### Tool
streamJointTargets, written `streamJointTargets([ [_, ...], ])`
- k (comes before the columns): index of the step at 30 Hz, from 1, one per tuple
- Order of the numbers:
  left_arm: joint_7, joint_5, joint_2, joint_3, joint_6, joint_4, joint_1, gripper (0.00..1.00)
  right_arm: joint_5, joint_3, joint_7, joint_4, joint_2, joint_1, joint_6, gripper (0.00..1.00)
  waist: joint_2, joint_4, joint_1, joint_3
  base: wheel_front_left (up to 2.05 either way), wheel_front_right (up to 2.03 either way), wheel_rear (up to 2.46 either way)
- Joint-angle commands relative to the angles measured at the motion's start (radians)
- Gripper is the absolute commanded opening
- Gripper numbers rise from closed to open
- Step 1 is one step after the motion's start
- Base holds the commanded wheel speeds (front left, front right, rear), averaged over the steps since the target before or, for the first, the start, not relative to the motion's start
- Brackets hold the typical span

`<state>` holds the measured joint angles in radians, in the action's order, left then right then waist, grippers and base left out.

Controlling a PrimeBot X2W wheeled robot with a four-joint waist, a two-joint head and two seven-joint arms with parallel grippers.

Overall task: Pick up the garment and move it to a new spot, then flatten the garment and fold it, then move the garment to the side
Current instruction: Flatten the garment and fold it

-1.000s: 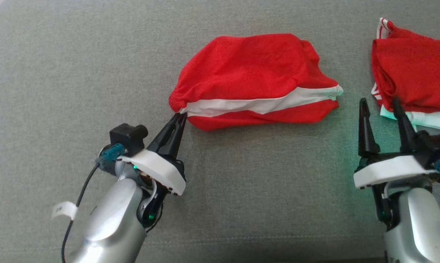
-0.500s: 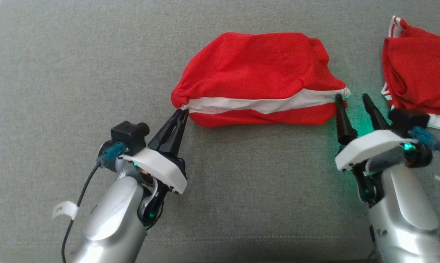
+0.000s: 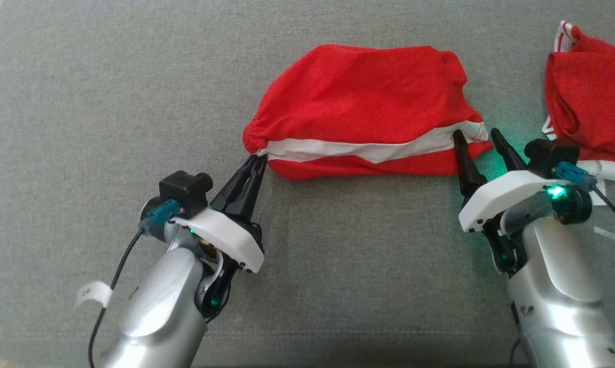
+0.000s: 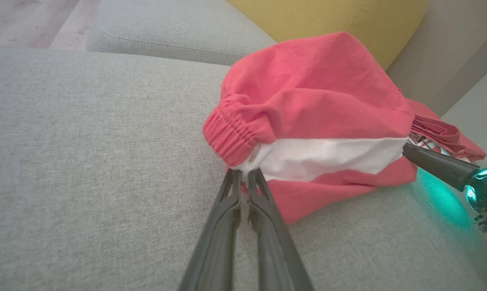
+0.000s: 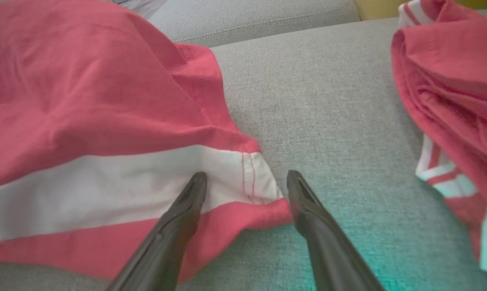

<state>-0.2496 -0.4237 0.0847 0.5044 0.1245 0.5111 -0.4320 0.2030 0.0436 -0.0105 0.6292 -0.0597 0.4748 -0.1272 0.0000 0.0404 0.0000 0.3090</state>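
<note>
Red garment (image 3: 358, 107) gripped at one end.
You see it lying on the grey cushion (image 3: 83, 102): your left gripper (image 3: 259, 157) pinches its elastic corner, your right gripper (image 3: 476, 134) stands spread astride the white-striped hem corner; a second red garment (image 3: 588, 112) lies nearby.

Soft, even daylight fills all three views, and the shadows under the garment (image 3: 363, 107) are thin and faint. In the head view a green lamp (image 3: 555, 191) at 3 o'clock throws a teal glow over the grey cushion (image 3: 83, 102) around it. The same tint shows at 4 o'clock in the left wrist view and at 5 o'clock in the right wrist view. Both wrist views look washed out, with red turned pinkish. The dark fingers (image 5: 162, 246) at 6 o'clock are blurred.
</note>
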Motion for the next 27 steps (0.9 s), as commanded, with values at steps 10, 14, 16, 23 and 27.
streamJointTargets([
  [10, -0.012, 0.006, 0.013, -0.030, 0.006, -0.020, -0.025, 0.00, 0.018, 0.077, -0.056, -0.016, -0.031, 0.040, -0.003, 0.00, 0.0000, -0.005, 0.0000, -0.005, 0.00, 0.00, 0.00],
  [14, -0.012, 0.006, 0.015, -0.032, 0.006, -0.020, -0.023, 0.00, -0.003, 0.086, -0.112, -0.055, -0.052, 0.021, -0.003, 0.00, 0.0000, -0.007, 0.0000, -0.017, 0.00, 0.00, 0.00],
  [16, -0.012, 0.008, 0.018, -0.035, 0.006, -0.025, -0.021, 0.00, -0.016, 0.084, -0.137, -0.086, -0.058, 0.003, -0.003, 0.00, 0.0000, -0.009, 0.0000, -0.026, 0.00, 0.00, 0.00],
  [23, -0.012, 0.043, 0.049, -0.031, 0.005, -0.068, -0.024, 0.00, -0.039, 0.066, -0.174, -0.246, -0.072, -0.043, -0.003, 0.00, 0.0000, -0.024, 0.0000, -0.077, 0.00, 0.00, 0.00],
  [27, -0.002, 0.058, 0.077, -0.028, 0.004, -0.118, -0.043, 0.00, -0.042, 0.073, -0.150, -0.349, -0.087, -0.047, -0.003, 0.00, 0.0000, -0.029, 0.0000, -0.115, 0.00, 0.00, 0.00],
])
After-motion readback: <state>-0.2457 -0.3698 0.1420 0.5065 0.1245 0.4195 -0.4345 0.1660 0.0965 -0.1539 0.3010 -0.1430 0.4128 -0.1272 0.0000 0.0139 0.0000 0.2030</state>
